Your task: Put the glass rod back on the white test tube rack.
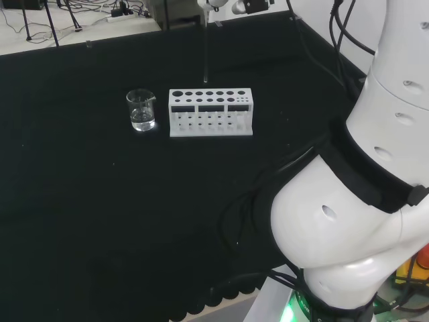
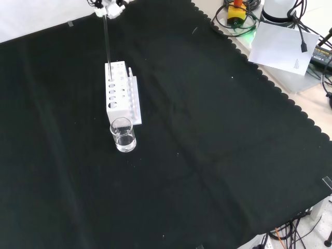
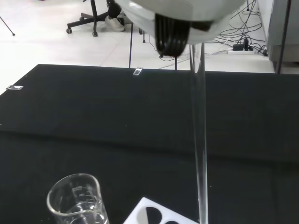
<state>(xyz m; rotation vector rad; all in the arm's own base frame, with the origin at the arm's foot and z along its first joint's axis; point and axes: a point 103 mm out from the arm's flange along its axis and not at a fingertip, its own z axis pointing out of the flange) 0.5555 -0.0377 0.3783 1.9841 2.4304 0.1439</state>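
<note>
My robot hand (image 2: 109, 7) pinches thin clear glass rod (image 2: 107, 44) upright, tip over far end of white plastic test tube rack (image 2: 118, 93); small clear glass beaker (image 2: 123, 135) beside rack's near end, black-clothed table (image 2: 207, 155) open elsewhere.

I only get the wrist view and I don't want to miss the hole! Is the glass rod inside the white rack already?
Observer: Not yet. In the head view the glass rod's lower tip hangs just above the white rack.
Operator: Is it straight?
Observer: Yes, the front view shows it upright, pinched at its top by the hand.
Operator: Is the cup in the way?
Observer: No, in the head view the beaker stands left of the rack, apart from it.
</note>
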